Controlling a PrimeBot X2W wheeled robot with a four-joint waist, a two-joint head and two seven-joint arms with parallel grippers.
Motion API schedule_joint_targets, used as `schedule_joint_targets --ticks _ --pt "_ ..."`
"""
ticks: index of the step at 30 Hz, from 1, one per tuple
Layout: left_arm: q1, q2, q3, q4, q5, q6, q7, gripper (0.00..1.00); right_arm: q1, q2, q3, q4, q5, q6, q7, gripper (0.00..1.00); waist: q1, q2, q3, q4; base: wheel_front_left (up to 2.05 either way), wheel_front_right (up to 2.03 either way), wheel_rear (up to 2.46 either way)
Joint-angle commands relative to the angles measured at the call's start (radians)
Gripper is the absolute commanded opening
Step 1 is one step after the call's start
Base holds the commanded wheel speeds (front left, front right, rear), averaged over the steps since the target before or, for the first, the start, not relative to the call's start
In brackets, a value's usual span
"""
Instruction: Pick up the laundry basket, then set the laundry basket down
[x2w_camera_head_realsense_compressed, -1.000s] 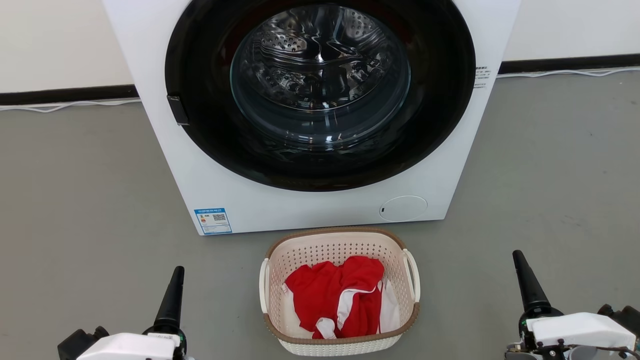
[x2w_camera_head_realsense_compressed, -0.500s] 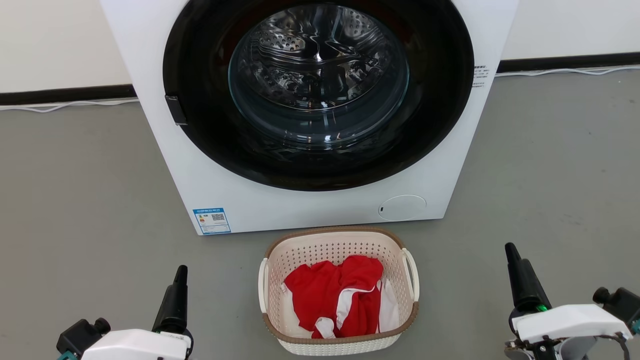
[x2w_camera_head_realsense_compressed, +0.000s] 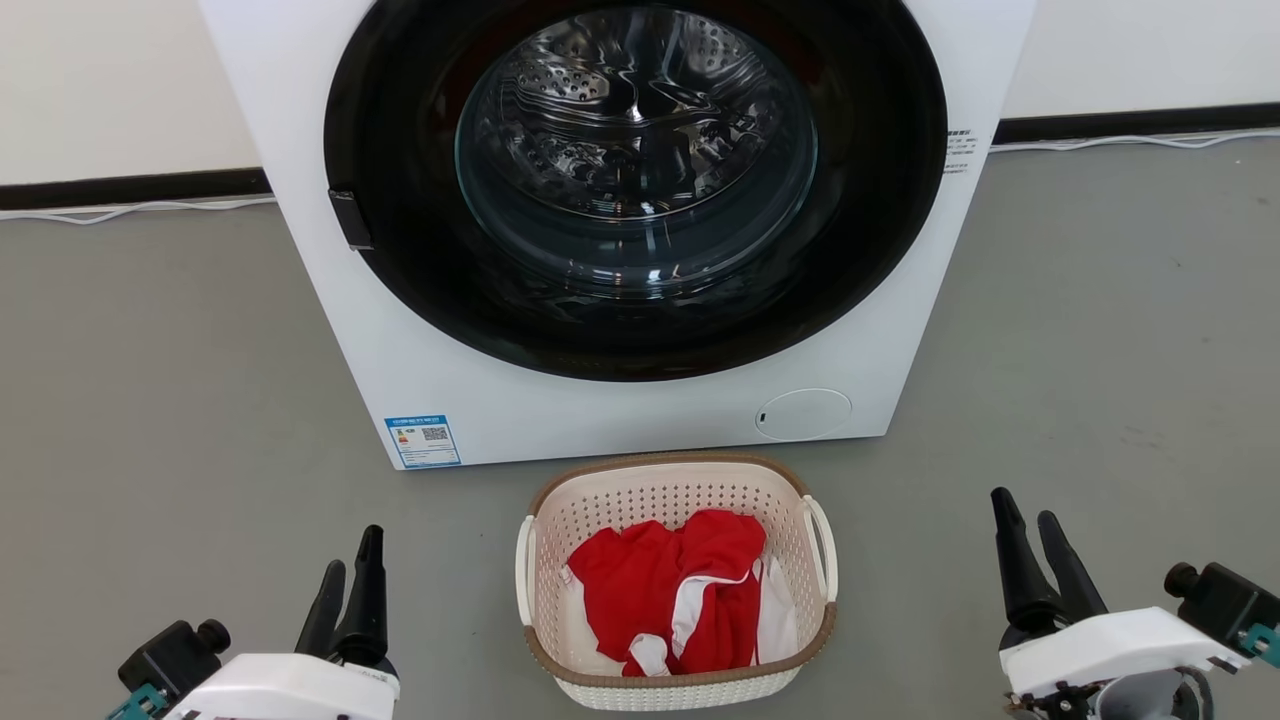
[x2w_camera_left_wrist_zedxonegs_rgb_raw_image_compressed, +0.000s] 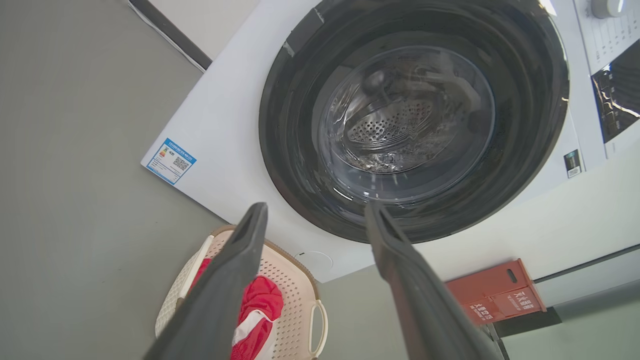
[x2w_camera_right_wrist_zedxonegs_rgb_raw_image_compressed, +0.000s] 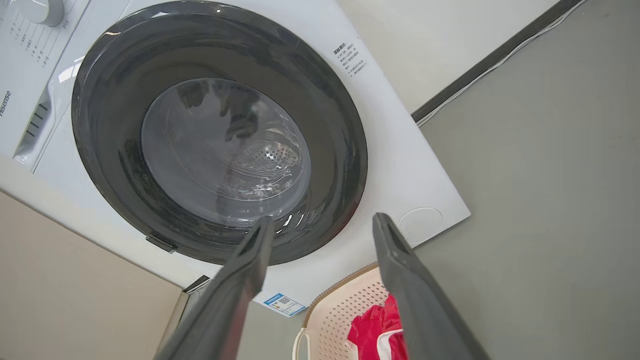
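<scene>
The laundry basket (x2w_camera_head_realsense_compressed: 680, 492), cream-white and perforated with a brown rim and white loop handles, stands on the grey floor just before the washing machine. Red and white clothes (x2w_camera_head_realsense_compressed: 680, 590) lie inside it. My left gripper (x2w_camera_head_realsense_compressed: 350, 555) hovers open to the basket's left, clear of its handle, with nothing between its fingers. My right gripper (x2w_camera_head_realsense_compressed: 1028, 512) is open too, well off to the basket's right. In the left wrist view the basket (x2w_camera_left_wrist_zedxonegs_rgb_raw_image_compressed: 295, 280) shows low behind the open left gripper (x2w_camera_left_wrist_zedxonegs_rgb_raw_image_compressed: 315, 212). The right wrist view has the basket (x2w_camera_right_wrist_zedxonegs_rgb_raw_image_compressed: 345, 305) between the open fingers (x2w_camera_right_wrist_zedxonegs_rgb_raw_image_compressed: 250, 260).
A white front-loading washing machine (x2w_camera_head_realsense_compressed: 880, 340) with a shut round black door (x2w_camera_head_realsense_compressed: 640, 180) stands right behind the basket. A thin white cable (x2w_camera_head_realsense_compressed: 140, 210) runs along the wall's base. A red box (x2w_camera_left_wrist_zedxonegs_rgb_raw_image_compressed: 495, 295) sits by the wall in the left wrist view.
Both grippers have stayed open. The right gripper has shifted a little left, toward the basket. The basket has stayed in place.
</scene>
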Motion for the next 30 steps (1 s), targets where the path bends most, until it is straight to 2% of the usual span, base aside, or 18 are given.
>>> schedule_joint_targets --ticks 1,30 --pt "-0.049 0.01 0.016 -0.032 0.042 0.003 -0.014 1.0 -0.052 -0.013 0.02 -0.019 -0.042 0.004 -0.02 1.0 0.0 0.0 0.0 -0.001 0.0 0.0 0.0" --pt "-0.049 0.013 0.022 -0.043 0.431 0.005 -0.096 1.0 -0.062 -0.025 0.064 0.025 -0.407 0.006 -0.102 1.0 0.0 0.0 -0.001 -0.015 0.0 0.0 0.0"
